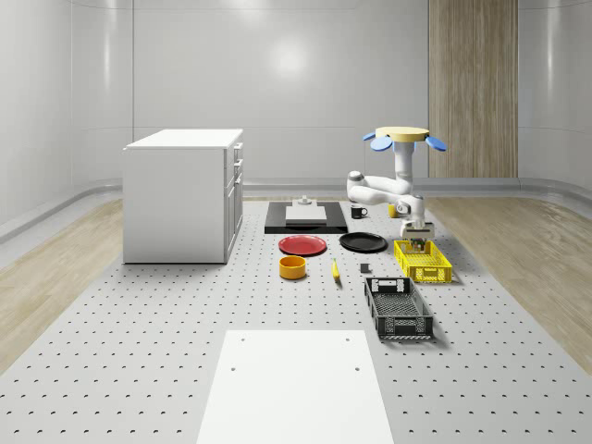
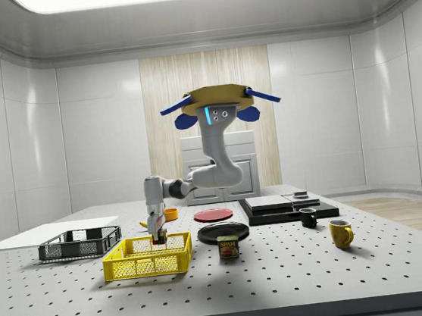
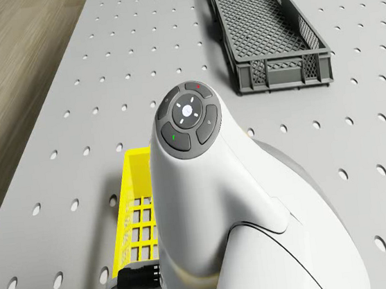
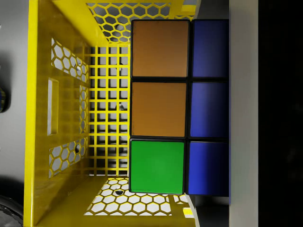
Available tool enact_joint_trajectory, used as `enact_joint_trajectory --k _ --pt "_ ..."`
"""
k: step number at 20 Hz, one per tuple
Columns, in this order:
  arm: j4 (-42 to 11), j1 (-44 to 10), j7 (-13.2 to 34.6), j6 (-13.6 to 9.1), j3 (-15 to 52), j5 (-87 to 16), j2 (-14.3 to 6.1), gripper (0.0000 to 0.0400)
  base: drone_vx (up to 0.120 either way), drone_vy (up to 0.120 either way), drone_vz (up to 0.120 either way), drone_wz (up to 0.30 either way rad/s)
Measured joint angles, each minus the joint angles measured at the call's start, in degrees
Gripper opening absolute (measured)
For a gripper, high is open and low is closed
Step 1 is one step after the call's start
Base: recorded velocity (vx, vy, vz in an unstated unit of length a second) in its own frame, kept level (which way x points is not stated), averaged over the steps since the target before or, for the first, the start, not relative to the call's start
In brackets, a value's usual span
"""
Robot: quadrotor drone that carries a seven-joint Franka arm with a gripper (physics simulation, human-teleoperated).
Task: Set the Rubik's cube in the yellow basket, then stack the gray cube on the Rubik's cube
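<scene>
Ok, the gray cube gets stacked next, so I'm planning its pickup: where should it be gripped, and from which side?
Take the gray cube by two opposite upright faces, coming straight down from above. It sits flat on the table with open space around it, between the yellow basket and a small yellow object.

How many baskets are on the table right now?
2. The yellow basket sits under the gripper, which holds the Rubik's cube inside it while the drone hovers above the table. The dark gray basket sits just nearer the whole-scene camera.
</scene>
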Motion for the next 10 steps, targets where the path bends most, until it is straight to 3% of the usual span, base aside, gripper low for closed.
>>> enact_joint_trajectory --k 10 --pt "0.9 -0.8 0.2 1.7 -4.9 -4.6 -0.1 0.0321 0.0 0.0 0.0 0.0"
